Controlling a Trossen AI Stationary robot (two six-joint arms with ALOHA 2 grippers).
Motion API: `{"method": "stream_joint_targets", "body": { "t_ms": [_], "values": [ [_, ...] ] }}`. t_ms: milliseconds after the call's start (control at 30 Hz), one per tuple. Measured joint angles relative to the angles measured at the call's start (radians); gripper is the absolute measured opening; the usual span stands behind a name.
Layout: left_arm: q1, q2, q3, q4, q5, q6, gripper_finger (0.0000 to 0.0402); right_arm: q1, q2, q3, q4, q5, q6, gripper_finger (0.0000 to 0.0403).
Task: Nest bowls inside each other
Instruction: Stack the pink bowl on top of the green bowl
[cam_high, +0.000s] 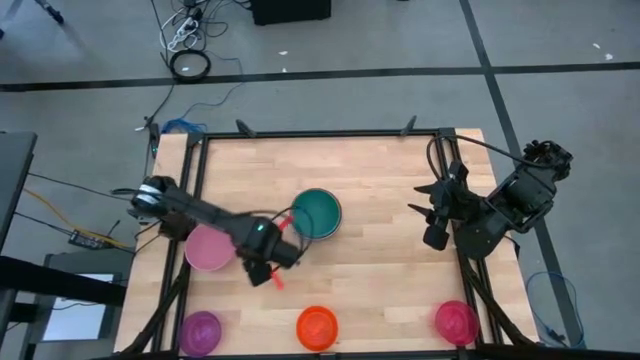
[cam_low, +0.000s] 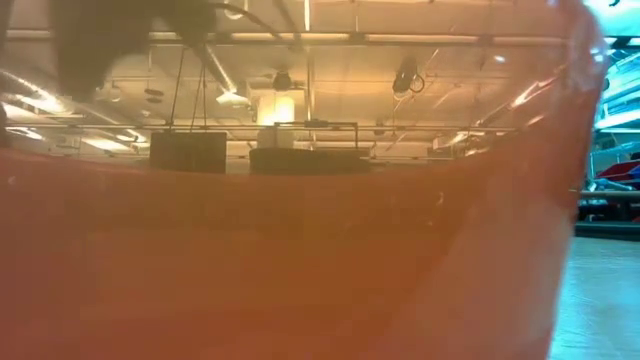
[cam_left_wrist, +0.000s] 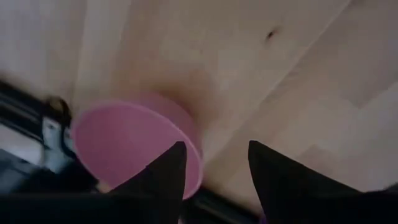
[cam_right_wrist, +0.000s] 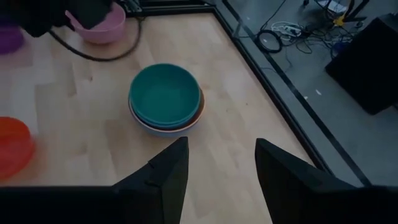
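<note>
A teal bowl (cam_high: 317, 213) sits nested on top of a short stack of bowls (cam_right_wrist: 166, 124) at the table's middle. On the wood stand single bowls: pink (cam_high: 208, 248) at the left, purple (cam_high: 200, 332), orange (cam_high: 317, 327) and magenta (cam_high: 456, 322) along the near edge. My left gripper (cam_high: 268, 272) hovers open between the pink bowl (cam_left_wrist: 127, 140) and the stack, with the pink bowl's rim and bare table between its fingers (cam_left_wrist: 214, 149). My right gripper (cam_high: 430, 215) waits open and raised at the right, facing the stack (cam_right_wrist: 221, 146).
A dark frame (cam_high: 320, 133) borders the table. The orange bowl (cam_low: 300, 250) stands right in front of the low camera and fills its view. Bare wood lies between the stack and the near row of bowls.
</note>
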Motion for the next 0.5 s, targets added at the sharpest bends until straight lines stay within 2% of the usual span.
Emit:
{"method": "stream_joint_targets", "body": {
  "t_ms": [100,233,500],
  "values": [
    [-0.066,-0.059,-0.096,0.011,0.023,-0.135,0.0182,0.000,0.000,0.000,0.000,0.010,-0.001,0.0171],
    [-0.135,-0.107,-0.165,0.036,0.028,-0.281,0.0182,-0.005,0.000,0.000,0.000,0.027,-0.001,0.0171],
    [-0.198,-0.123,-0.266,0.182,0.024,-0.402,0.0182,-0.007,0.000,0.000,0.000,0.038,-0.002,0.0171]
  ]
}}
